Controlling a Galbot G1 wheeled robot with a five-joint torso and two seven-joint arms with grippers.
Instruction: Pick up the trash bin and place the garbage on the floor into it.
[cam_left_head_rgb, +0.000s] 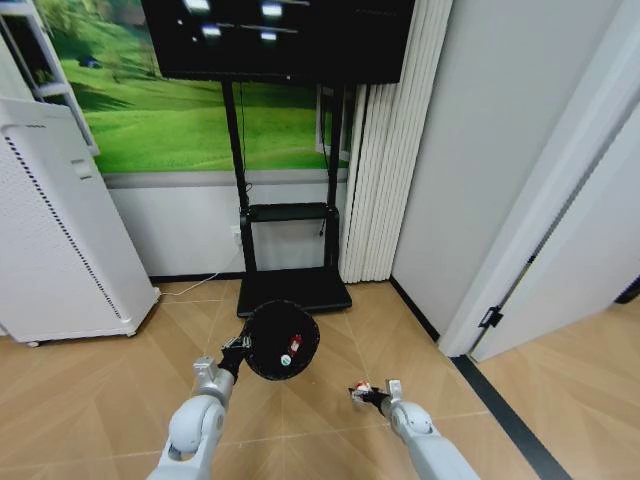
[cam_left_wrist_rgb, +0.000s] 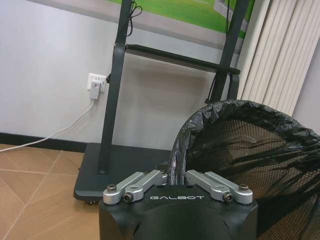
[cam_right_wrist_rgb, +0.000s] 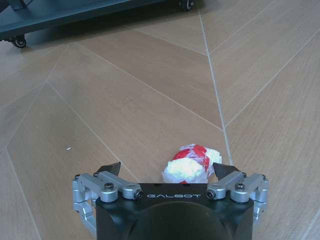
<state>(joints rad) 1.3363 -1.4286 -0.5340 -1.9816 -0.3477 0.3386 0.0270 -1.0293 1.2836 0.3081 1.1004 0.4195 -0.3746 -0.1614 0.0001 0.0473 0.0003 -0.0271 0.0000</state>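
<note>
The left pincer (cam_left_head_rgb: 240, 352) was clamped on the near-left rim of the trash bin (cam_left_head_rgb: 281, 340), holding the bin off the wooden floor (cam_left_head_rgb: 100, 400) with its open mouth tipped toward the head camera. In the left wrist view, the pincer's jaws were closed narrow on the rim, where the black liner bag (cam_left_wrist_rgb: 210, 112) folded over the mesh wall (cam_left_wrist_rgb: 260, 160). Two small items lay inside the bin: a red piece (cam_left_head_rgb: 296, 343) and, just near it, a bottle-like piece with a green mark (cam_left_head_rgb: 285, 360).

The right pincer (cam_left_head_rgb: 368, 393) was low over the floor, to the right of the bin and well apart from it. In the right wrist view, its jaws stood wide, one fingertip (cam_right_wrist_rgb: 110, 168) on either side of a crumpled red-and-white piece of garbage (cam_right_wrist_rgb: 192, 164). The piece rested on the floor between the fingertips, nearer to one of them; contact with that fingertip could not be confirmed.

Beyond the bin stood a black wheeled TV stand (cam_left_head_rgb: 290, 285) carrying a dark screen (cam_left_head_rgb: 280, 35). A white perforated appliance (cam_left_head_rgb: 60, 230) stood at far left against the wall. A white power cable (cam_left_wrist_rgb: 60, 131) ran from a wall socket (cam_left_wrist_rgb: 96, 82) down to the floor.
</note>
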